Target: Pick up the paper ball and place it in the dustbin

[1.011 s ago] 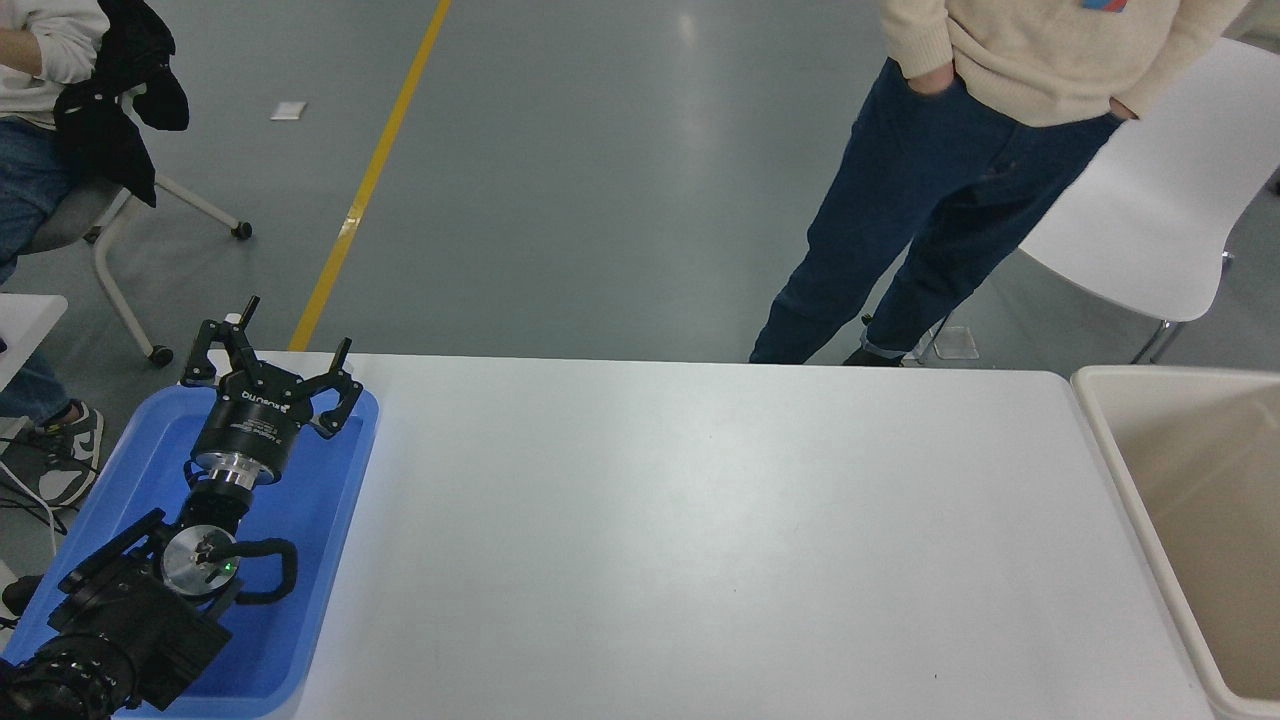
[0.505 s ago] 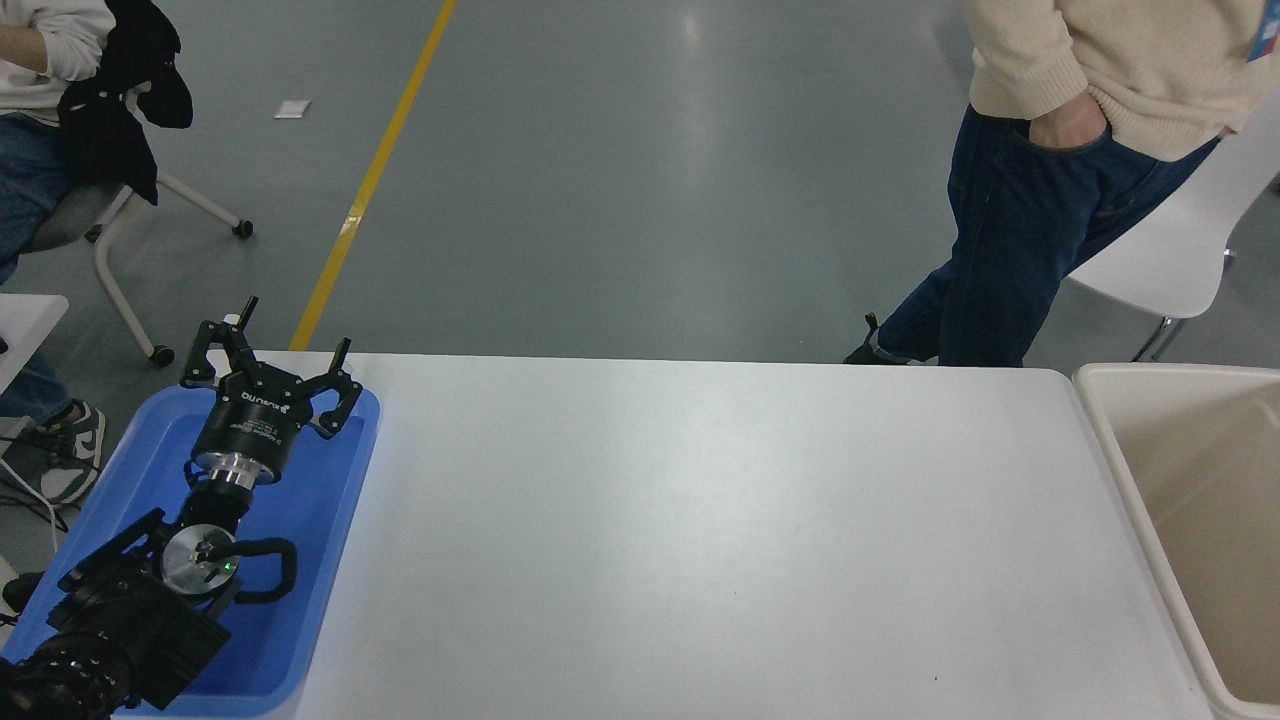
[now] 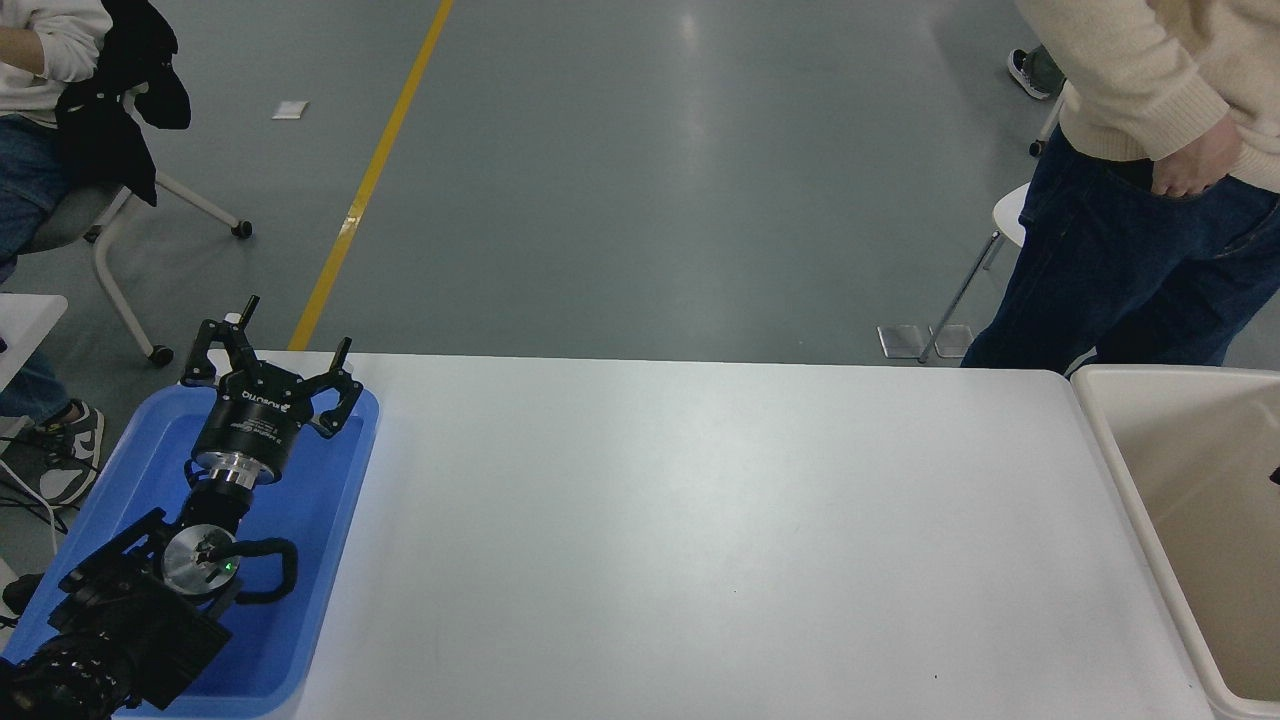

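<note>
The paper ball is not in view anywhere on the table. The cream-beige dustbin [image 3: 1108, 450] stands at the table's right end, partly cut off by the picture's edge; the inside that shows is bare. My left gripper [image 3: 297, 325] is parked at the lower left over a blue tray [image 3: 320, 500], open and empty. My right gripper is out of view. A tiny dark sliver [image 3: 1275, 475] shows at the right edge over the bin, too small to identify.
The white table [image 3: 700, 520] spans the middle. A person in a cream sweater and dark jeans [image 3: 1130, 230] stands at the far right corner, by the dustbin. Another person sits on a chair [image 3: 110, 210] at the upper left.
The standing person has walked to the right along the table's far side. A dark sliver has appeared at the right edge over the bin. The left arm has not moved.
</note>
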